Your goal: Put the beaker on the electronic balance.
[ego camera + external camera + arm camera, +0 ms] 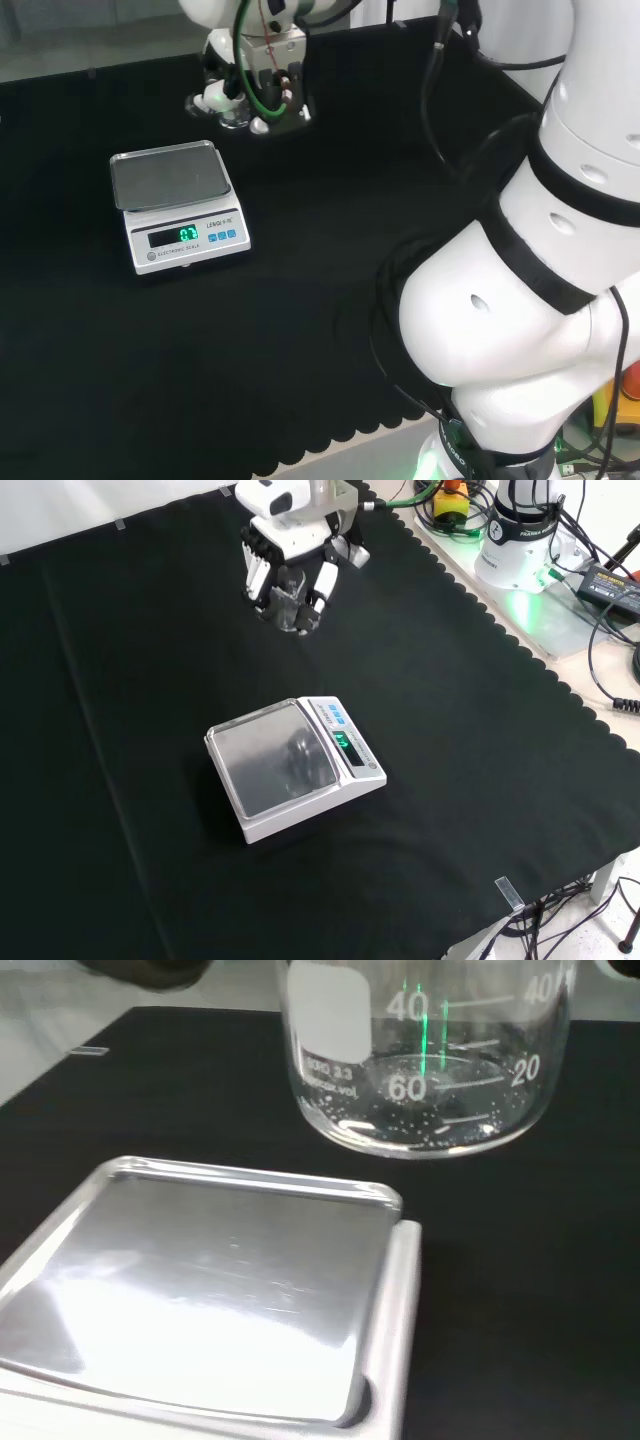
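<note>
In the head view, the electronic balance [175, 205] is sitting at the left of the black-clothed desk [300, 330], its steel weighing pan [168, 174] bare and its green display lit. Up and to the right of it in that view, the hand [250, 70] is held well above the cloth, with the big white arm links [530, 290] standing at the far right.

In the front view, the balance [295, 768] is lying near the middle of the cloth, its pan [272, 758] carrying nothing. Farther off, toward the top of that view, the hand [290, 565] is wrapping its fingers [325, 580] around a clear glass beaker [290, 595], so the hand is gripping the beaker. The beaker's base is hanging well above the cloth.

In the wrist view, the pan [200, 1280] is lying close by, and the beaker [425, 1055] is showing its printed graduations and white marking patch. Small droplets or specks are clinging near its bottom; it seems to be holding little or nothing else.

Judging from this, the grasp looks done, while the carry is barely under way: the beaker is well apart from the balance. What is left is moving it across to above the pan, lowering it upright onto the steel, and releasing it.
</note>
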